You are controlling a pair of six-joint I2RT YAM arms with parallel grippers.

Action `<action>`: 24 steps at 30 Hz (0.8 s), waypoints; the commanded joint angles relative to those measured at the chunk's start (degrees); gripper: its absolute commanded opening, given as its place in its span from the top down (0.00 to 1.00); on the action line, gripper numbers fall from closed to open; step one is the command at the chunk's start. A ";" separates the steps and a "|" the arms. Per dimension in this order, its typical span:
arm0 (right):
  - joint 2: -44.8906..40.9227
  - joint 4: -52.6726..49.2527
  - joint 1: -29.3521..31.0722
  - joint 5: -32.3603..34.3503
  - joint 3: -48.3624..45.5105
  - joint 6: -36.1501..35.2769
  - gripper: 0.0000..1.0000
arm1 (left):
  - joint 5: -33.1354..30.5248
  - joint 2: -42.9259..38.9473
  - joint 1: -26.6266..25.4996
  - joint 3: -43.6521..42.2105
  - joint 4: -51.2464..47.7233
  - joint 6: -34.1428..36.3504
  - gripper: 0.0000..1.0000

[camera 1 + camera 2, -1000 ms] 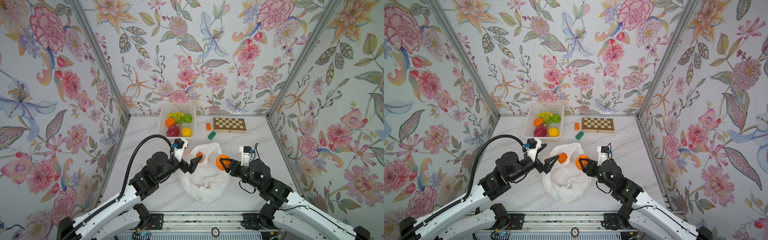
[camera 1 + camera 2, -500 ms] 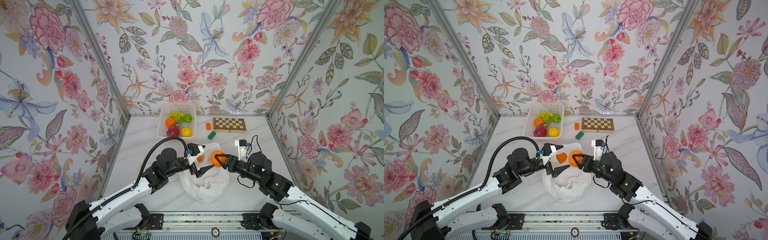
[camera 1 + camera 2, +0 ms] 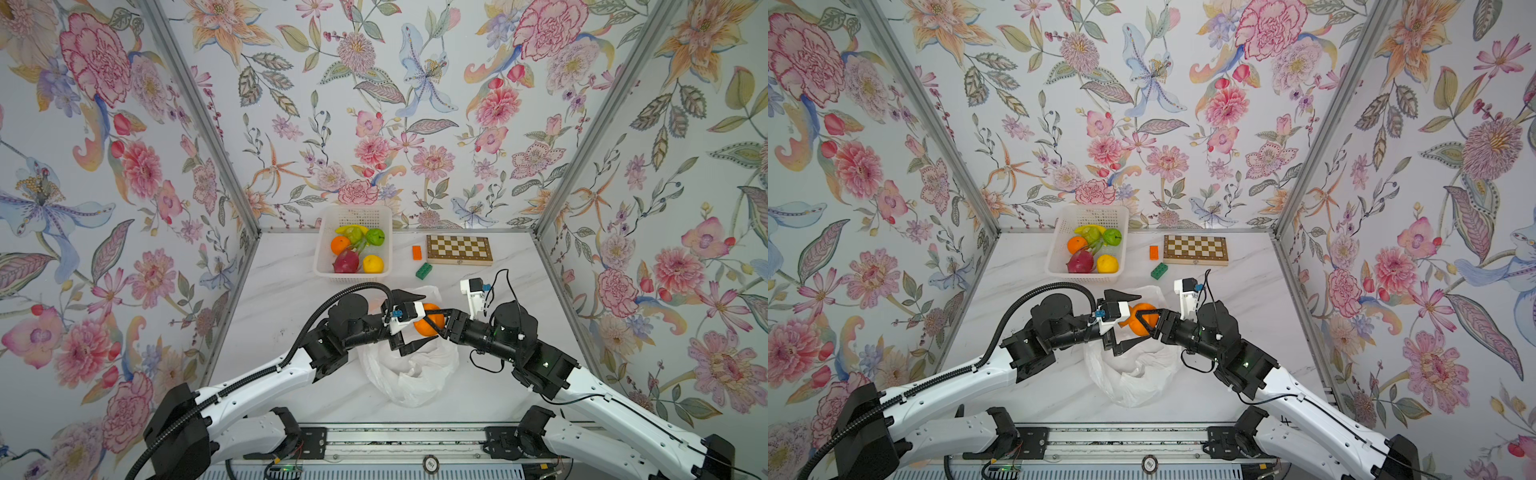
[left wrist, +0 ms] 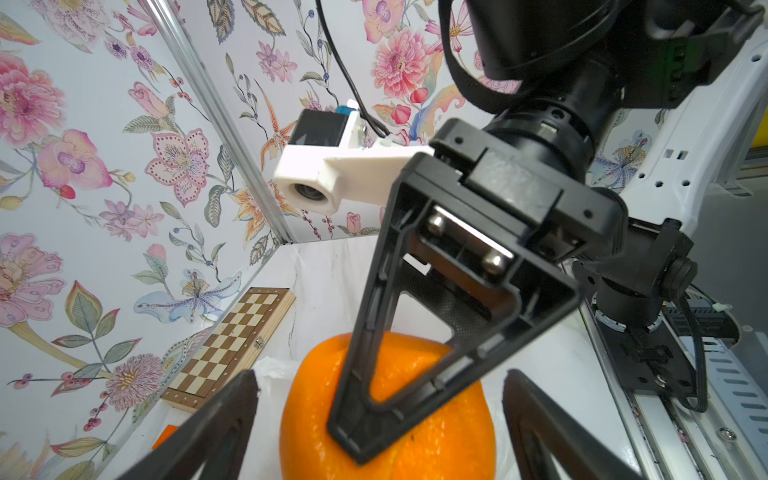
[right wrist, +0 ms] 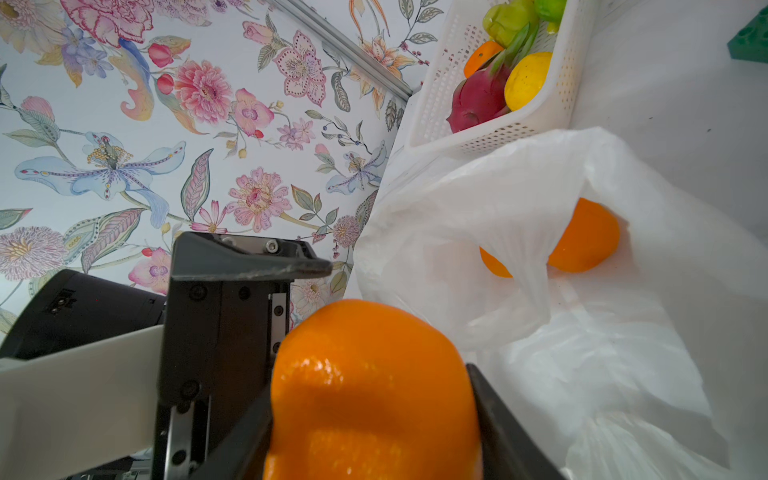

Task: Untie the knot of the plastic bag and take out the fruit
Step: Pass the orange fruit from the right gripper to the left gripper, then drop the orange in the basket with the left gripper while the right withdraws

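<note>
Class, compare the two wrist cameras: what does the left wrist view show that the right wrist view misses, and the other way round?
Only the left wrist view shows the chessboard and the right arm's wrist camera. Only the right wrist view shows the basket holding a dragon fruit, and a second orange inside the plastic bag. Both show the held orange clamped in the right gripper, plus the floral wall.

Crumpled plastic bag (image 5: 519, 187) lies open, orange (image 5: 590, 237) inside.
</note>
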 commanded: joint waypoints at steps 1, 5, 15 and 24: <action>0.32 2.15 0.59 -0.69 1.14 0.65 0.63 | -1.23 0.90 -0.76 2.11 -0.40 2.41 0.22; 0.43 2.22 0.75 -0.44 1.10 0.67 0.62 | -2.66 1.02 -0.90 1.97 -0.88 2.94 0.37; 0.30 1.76 0.84 0.24 2.19 0.41 0.36 | -7.90 -0.37 -1.08 1.22 -0.62 1.53 0.63; -2.37 -1.06 0.82 7.04 4.21 -1.62 0.12 | -13.83 -2.89 -1.00 1.91 2.07 -1.19 0.69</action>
